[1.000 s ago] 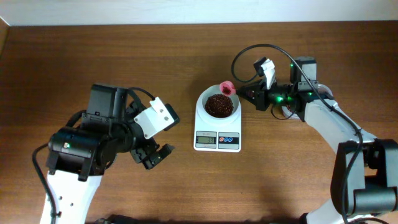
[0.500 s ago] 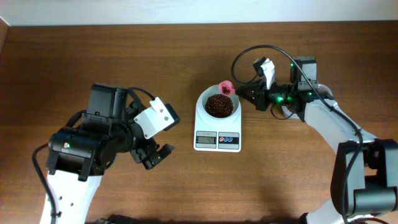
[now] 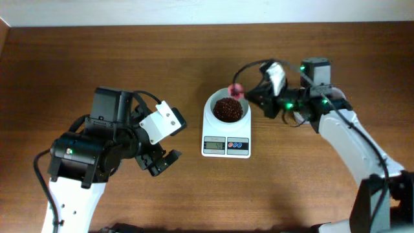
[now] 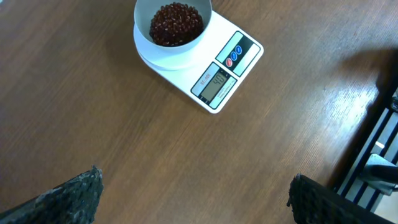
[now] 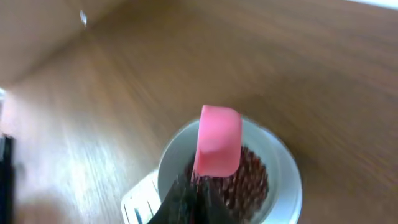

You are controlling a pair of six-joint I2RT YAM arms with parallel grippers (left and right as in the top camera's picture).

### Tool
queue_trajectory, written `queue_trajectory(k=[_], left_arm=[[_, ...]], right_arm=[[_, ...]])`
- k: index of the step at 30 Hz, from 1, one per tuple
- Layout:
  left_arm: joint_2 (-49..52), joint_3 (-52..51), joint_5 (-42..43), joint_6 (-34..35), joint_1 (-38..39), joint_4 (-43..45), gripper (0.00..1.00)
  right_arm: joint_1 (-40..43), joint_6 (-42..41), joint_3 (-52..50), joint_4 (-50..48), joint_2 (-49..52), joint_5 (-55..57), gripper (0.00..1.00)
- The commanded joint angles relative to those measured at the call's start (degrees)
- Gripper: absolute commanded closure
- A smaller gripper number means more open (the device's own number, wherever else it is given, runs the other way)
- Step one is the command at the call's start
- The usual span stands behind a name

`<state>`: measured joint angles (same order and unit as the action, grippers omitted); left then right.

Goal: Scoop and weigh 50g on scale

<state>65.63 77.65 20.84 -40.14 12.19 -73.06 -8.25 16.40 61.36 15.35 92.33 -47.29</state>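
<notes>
The white scale (image 3: 226, 146) stands mid-table, and its round bowl (image 3: 228, 110) holds a heap of dark red beans (image 4: 176, 23). The display and the blue and red buttons show in the left wrist view on the scale (image 4: 222, 78). My right gripper (image 3: 253, 96) is shut on a pink scoop (image 3: 237, 90), which hangs over the bowl's far right rim. In the right wrist view the pink scoop (image 5: 217, 140) is tipped above the beans (image 5: 245, 183). My left gripper (image 3: 163, 163) stands open over bare wood, left of the scale, holding nothing.
The wooden table (image 3: 129, 58) runs to a pale wall at the back. A black cable (image 3: 259, 55) loops above the right arm. In the left wrist view a dark slatted edge (image 4: 379, 143) shows at the right.
My right gripper has shifted slightly left and up with the scoop, which now sits a little further from the bowl's centre. The left arm has not moved.
</notes>
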Motion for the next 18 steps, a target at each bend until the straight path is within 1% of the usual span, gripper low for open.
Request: queue_trajectory(k=[1,3,5,7,10,15,16,18], left_arm=[[-0.2,-0.4,0.8,-1.1,-0.3,0.1,0.01],[-0.2,-0.4,0.8,-1.1,-0.3,0.1,0.01],[-0.2,-0.4,0.8,-1.1,-0.3,0.1,0.01],[-0.2,-0.4,0.8,-1.1,-0.3,0.1,0.01],[-0.2,-0.4,0.8,-1.1,-0.3,0.1,0.01],[-0.2,-0.4,0.8,-1.1,-0.3,0.1,0.01],[-0.2,-0.4,0.8,-1.1,-0.3,0.1,0.01],[-0.2,-0.4,0.8,-1.1,-0.3,0.1,0.01]], right_arm=[[-5.2,4.8,0.3,2.5,-3.6,16.9,0.96],[-8.5,6.4,0.4,2.3,-4.8,27.6,0.96],[-10.5,9.0,0.4,2.2,-5.5,31.9,0.96],[-12.4,8.9,0.7,2.1,-6.5,36.0,0.96],[-12.8,8.9,1.0,2.0,-9.2,35.8,0.96],[-12.3,8.6,1.0,2.5,-18.0,34.0,0.96],[-11.8,8.6,1.0,2.7,-19.2,34.0,0.96],[-7.9,8.2,1.0,4.3,-21.9,34.1,0.96]])
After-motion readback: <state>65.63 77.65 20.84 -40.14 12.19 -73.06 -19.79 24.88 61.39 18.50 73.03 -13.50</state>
